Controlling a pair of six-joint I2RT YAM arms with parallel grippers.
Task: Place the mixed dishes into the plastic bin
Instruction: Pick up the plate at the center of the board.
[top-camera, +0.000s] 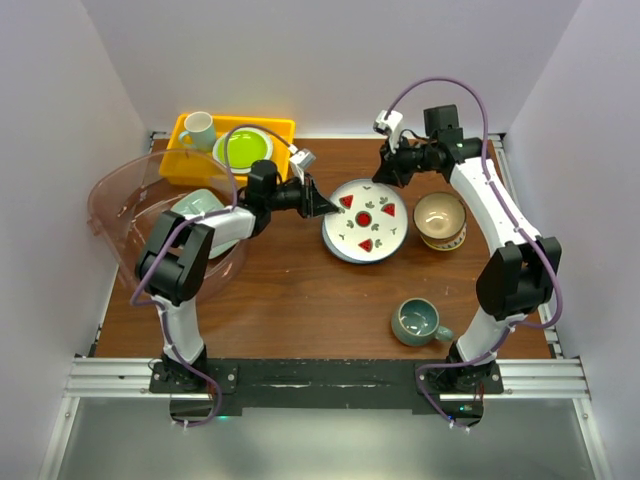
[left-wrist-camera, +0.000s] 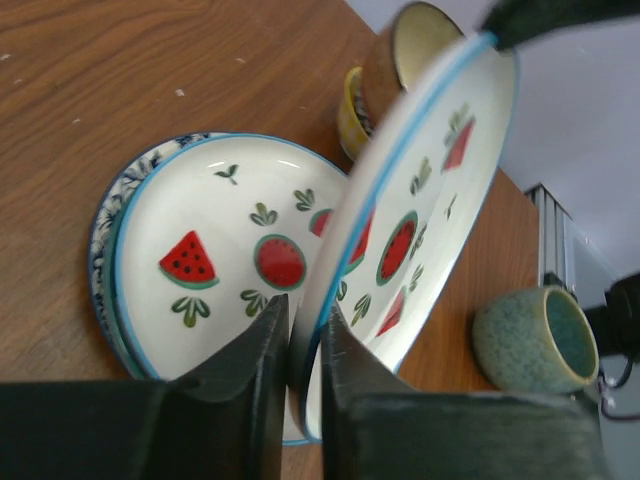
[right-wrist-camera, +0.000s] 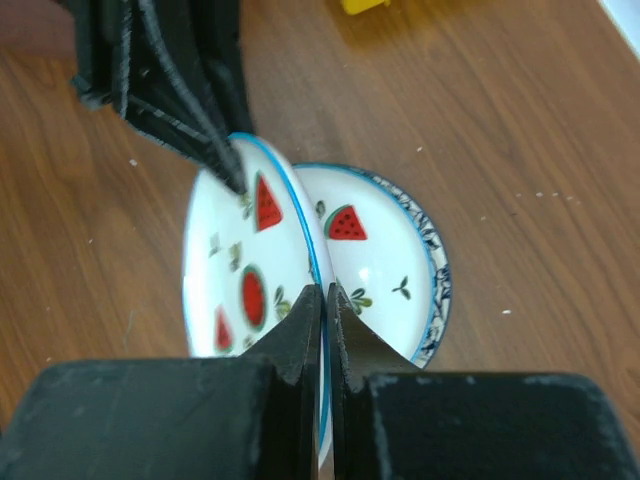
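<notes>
The top plate (left-wrist-camera: 420, 200) is held up off the stack between both grippers, tilted: white, thin blue rim, red watermelon slices on its face. Under it the second plate (left-wrist-camera: 230, 260), same watermelon pattern, lies flat on a blue plate (left-wrist-camera: 103, 240) with a dark leafy rim. Just right of the stack sits the bowl (top-camera: 440, 220), upright, cream inside. The teal mug (top-camera: 417, 322) stands upright nearer the front, well apart. Far left is the round pinkish see-through bin (top-camera: 110, 195), with the pale green tray (top-camera: 200, 207) inside.
</notes>
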